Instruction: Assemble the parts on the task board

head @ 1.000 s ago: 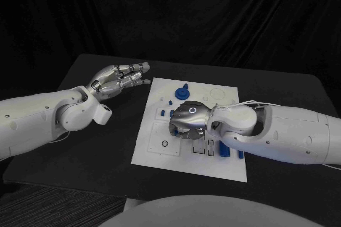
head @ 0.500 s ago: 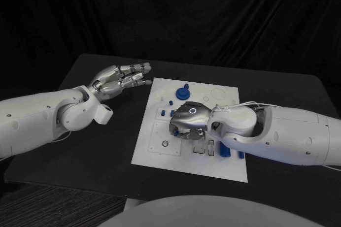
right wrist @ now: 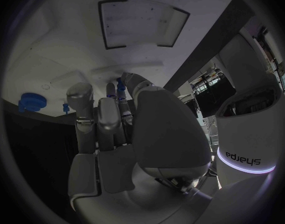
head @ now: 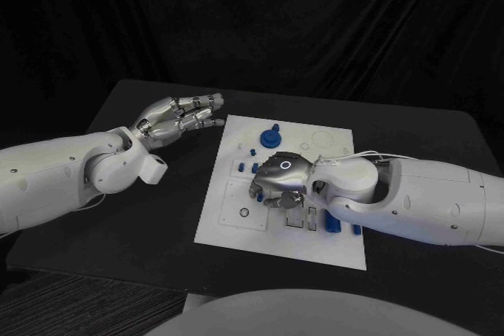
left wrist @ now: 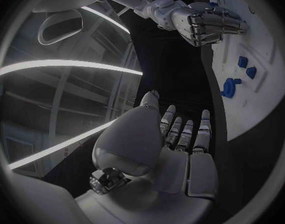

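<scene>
Working hand: the right hand (head: 277,181) is down over the middle of the task board (head: 252,235), palm down, fingers curled toward the plate; whether they have a part pinched I cannot tell, since the hand hides its own fingertips.
Near edge of board: a blue bar part (head: 333,223) lies just right of the right hand, beside the rectangular slots (head: 302,219), its long axis running near to far.
Under the fingers: in the right wrist view a small blue peg (right wrist: 120,86) stands just beyond the fingertips (right wrist: 79,95), likely the piece being seated.
Key relation: my reading is that the target lies away from the spot under the right palm, so the next move is a reach, not a short downward press.
Far half of board: the blue gear (head: 271,138) sits on the far side, well clear of the working hand.
Idle hand: the left hand (head: 173,116) hovers off the board's far-left corner above the tabletop (head: 147,219), fingers loosely spread, holding nothing.
Nearer arm: the right, by a wide margin.
</scene>
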